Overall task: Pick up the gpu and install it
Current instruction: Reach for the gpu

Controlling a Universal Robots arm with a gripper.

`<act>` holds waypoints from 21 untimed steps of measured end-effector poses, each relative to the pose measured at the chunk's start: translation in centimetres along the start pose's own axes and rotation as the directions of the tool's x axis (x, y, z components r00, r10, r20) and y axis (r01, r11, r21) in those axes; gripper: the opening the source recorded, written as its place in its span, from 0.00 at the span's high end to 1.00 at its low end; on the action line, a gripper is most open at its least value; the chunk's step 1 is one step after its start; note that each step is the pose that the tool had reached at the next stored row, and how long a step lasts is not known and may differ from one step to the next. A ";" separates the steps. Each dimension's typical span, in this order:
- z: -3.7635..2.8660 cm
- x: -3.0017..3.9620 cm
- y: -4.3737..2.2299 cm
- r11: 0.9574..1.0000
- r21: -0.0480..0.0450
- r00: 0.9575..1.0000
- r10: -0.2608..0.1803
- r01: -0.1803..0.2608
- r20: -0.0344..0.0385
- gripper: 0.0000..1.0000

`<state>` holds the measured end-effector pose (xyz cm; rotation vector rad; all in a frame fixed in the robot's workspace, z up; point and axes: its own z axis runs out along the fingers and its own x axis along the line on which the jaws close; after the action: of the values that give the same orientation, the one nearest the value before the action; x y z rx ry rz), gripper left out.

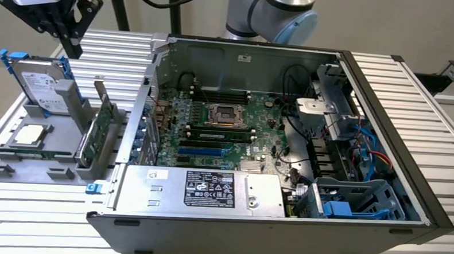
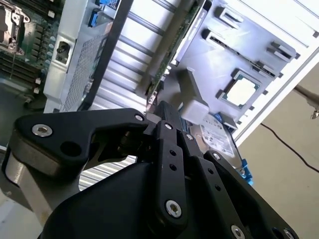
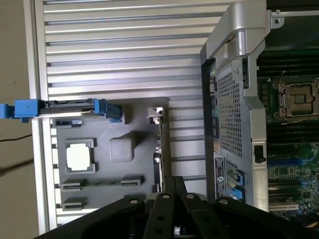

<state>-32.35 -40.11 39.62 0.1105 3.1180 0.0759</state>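
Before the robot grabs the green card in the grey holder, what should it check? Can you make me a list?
1. gpu standing upright in the grey holder: ok.
2. Gripper above the holder, touching nothing: ok.
3. Gripper open for grabbing: not ok, it is shut.
4. Computer case open on top: ok.
5. Blue slot inside the case empty: ok.
6. Hard drive apart from the gpu: ok.

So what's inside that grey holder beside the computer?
The grey holder carries a hard drive with blue rails standing on edge, a processor chip lying flat, and the gpu upright in a slot. The slot walls hide its lower edge.
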 end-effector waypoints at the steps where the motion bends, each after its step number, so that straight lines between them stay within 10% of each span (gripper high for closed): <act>1: -0.01 0.15 -0.01 1.000 0.000 1.000 0.000 0.000 0.000 1.00; 21: -0.01 0.59 -0.04 1.000 0.000 1.000 0.000 0.000 0.000 1.00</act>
<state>-32.95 -40.11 39.62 0.1104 3.1181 0.0761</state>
